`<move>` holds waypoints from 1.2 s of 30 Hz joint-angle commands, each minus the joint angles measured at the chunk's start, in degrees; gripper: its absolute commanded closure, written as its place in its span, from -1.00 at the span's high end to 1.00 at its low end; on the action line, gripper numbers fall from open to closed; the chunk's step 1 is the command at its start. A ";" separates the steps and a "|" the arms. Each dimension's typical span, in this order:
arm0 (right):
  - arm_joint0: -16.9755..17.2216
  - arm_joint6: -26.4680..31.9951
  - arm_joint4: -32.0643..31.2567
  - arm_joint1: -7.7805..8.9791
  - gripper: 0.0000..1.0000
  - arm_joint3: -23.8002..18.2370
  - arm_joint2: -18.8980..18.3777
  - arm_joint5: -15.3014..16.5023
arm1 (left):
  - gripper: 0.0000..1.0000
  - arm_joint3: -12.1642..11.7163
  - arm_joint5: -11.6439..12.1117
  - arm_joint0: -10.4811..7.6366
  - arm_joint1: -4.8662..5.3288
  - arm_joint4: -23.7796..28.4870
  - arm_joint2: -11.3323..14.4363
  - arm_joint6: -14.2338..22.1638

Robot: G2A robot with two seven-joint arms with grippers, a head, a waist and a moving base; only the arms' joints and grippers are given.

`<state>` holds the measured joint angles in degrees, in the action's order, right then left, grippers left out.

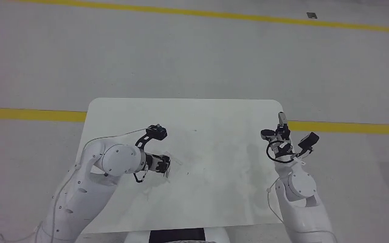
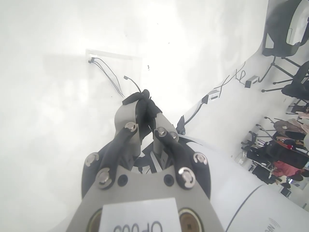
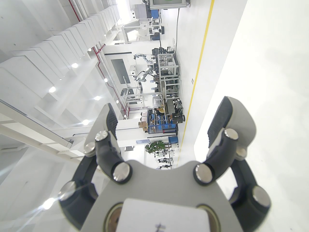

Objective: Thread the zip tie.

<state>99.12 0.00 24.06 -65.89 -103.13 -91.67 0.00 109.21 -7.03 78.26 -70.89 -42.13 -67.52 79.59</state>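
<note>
The zip ties (image 2: 125, 77) are thin black strands, more than one, only one of them pinched by the left gripper (image 2: 142, 96). From the fingertips it curves out over the white table (image 2: 60, 97). This strand ends in a small square head just off the gripper. The others end beyond it, with their heads together at the corner of a clear, flat rectangular sheet (image 2: 111, 54) lying on the table. Whether the strands rest on the surface or hang just above it cannot be told.

The left gripper's dark pads (image 2: 152, 108) are pressed together on a single tie with no gap between them. In the top view the left gripper (image 1: 164, 165) sits over the left half of the table (image 1: 225, 121), about midway between the near and far edges, and points right toward the middle. A pale patch lies just to its right, too faint there to make out as ties or sheet.

The right gripper (image 1: 276, 130) is well apart from the ties, at the table's right edge, pointing toward the far side. In its wrist view the right gripper (image 3: 166, 112) has its two fingers spread wide, and the ribbed pads (image 3: 218, 118) face each other across open air.

On the grey floor beyond the table, a yellow floor line (image 1: 340, 126) runs left to right behind the right gripper.
</note>
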 commanded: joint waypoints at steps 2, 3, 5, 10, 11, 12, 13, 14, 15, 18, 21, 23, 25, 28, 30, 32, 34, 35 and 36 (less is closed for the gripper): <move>0.00 0.00 0.00 0.00 1.00 0.00 0.00 0.00 | -1.00 -1.00 0.25 0.45 0.19 3.23 -1.13 -1.48; 0.00 0.00 0.00 0.00 1.00 0.00 0.00 0.00 | -1.00 -1.49 0.40 0.39 0.32 5.47 -2.20 -0.91; 0.00 0.00 0.00 0.00 1.00 0.00 0.00 0.00 | -1.00 -3.26 1.52 0.23 0.93 8.68 -4.64 0.05; 0.00 0.00 0.00 0.00 1.00 0.00 0.00 0.00 | -1.00 -8.96 8.78 0.43 3.31 21.04 -8.97 0.05; 0.00 0.00 0.00 0.00 1.00 0.00 0.00 0.00 | -1.00 -10.25 10.99 0.44 3.91 23.94 -9.03 0.05; 0.00 0.00 0.00 0.00 1.00 0.00 0.00 0.00 | -1.00 -12.00 14.08 0.33 4.78 28.42 -9.44 0.05; 0.00 0.00 0.00 0.00 1.00 0.00 0.00 0.00 | -1.00 -13.17 16.00 0.24 5.50 30.95 -9.41 0.05; 0.00 0.00 0.00 0.00 1.00 0.00 0.00 0.00 | -1.00 -14.05 18.70 0.22 6.28 33.59 -8.94 0.05; 0.00 0.00 0.00 0.00 1.00 0.00 0.00 0.00 | -1.00 -15.40 20.73 0.19 7.10 36.40 -8.75 0.05; 0.00 0.00 0.00 0.00 1.00 0.00 0.00 0.00 | -1.00 -18.67 25.03 -0.55 9.95 42.22 -6.78 0.05; 0.00 0.00 0.00 0.00 1.00 0.00 0.00 0.00 | -1.00 -19.06 26.51 -1.46 12.72 45.44 -3.53 0.05; 0.00 0.00 0.00 0.00 1.00 0.00 0.00 0.00 | -1.00 -18.51 26.51 -1.90 14.42 49.30 -1.49 0.05; 0.00 0.00 0.00 0.00 1.00 0.00 0.00 0.00 | -1.00 -18.22 26.51 -2.03 15.10 51.01 -0.61 0.05; 0.00 0.00 0.00 0.00 1.00 0.00 0.00 0.00 | -1.00 -18.22 26.51 -2.03 15.10 51.01 -0.61 0.05; 0.00 0.00 0.00 0.00 1.00 0.00 0.00 0.00 | -1.00 -18.22 26.51 -2.03 15.10 51.01 -0.61 0.05; 0.00 0.00 0.00 0.00 1.00 0.00 0.00 0.00 | -1.00 -18.22 26.51 -2.03 15.10 51.01 -0.61 0.05; 0.00 0.00 0.00 0.00 1.00 0.00 0.00 0.00 | -1.00 -18.76 26.08 -1.76 15.07 51.14 -0.20 -0.85; 0.00 0.00 0.00 0.00 1.00 0.00 0.00 0.00 | -1.00 -19.56 25.78 -2.01 15.11 50.22 -0.10 -1.78; 0.00 0.00 0.00 0.00 1.00 0.00 0.00 0.00 | -1.00 -20.27 26.25 -2.26 15.11 50.18 0.11 -2.71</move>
<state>99.12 0.00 24.06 -65.89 -103.13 -91.67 0.00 89.73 18.95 76.24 -55.80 8.30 -67.61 77.96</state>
